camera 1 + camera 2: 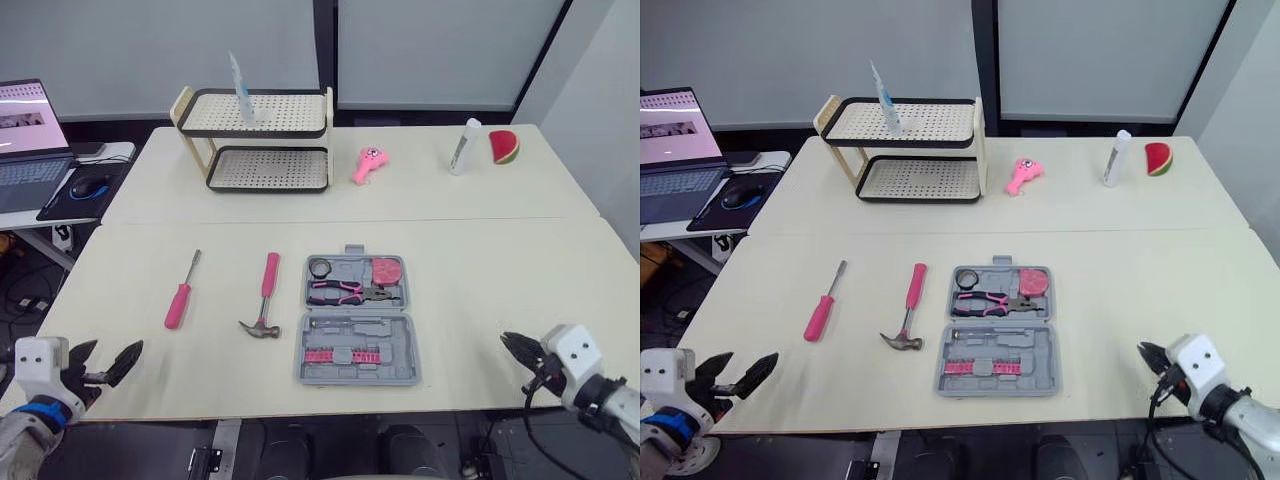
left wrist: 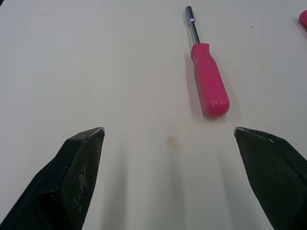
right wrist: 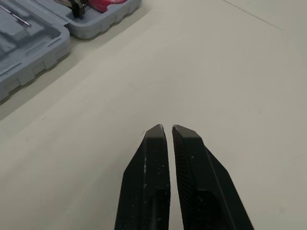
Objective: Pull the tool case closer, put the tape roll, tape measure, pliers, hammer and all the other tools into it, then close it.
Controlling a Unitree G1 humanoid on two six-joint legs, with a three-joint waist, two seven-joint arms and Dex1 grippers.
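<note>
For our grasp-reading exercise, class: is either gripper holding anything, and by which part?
Nothing is held. The left gripper is open, short of the pink-handled metal screwdriver; the right gripper is shut on nothing.

A pale cream tabletop (image 1: 480,270) carries, along its far side, a two-tier rack with black-rimmed cream perforated shelves and light wooden ends (image 1: 268,168), and a slim white and blue tube (image 1: 240,90) stands tilted on the rack's upper shelf. To the right of the rack lie a small pink plastic toy (image 1: 369,163), then an upright white cylindrical bottle (image 1: 464,147), with a red and green toy watermelon slice (image 1: 504,147) just beside it. On a separate desk at the far left sits an open grey laptop (image 1: 28,140) with a lit screen, next to a dark computer mouse (image 1: 90,186) resting on a black mouse pad (image 1: 60,205).
</note>
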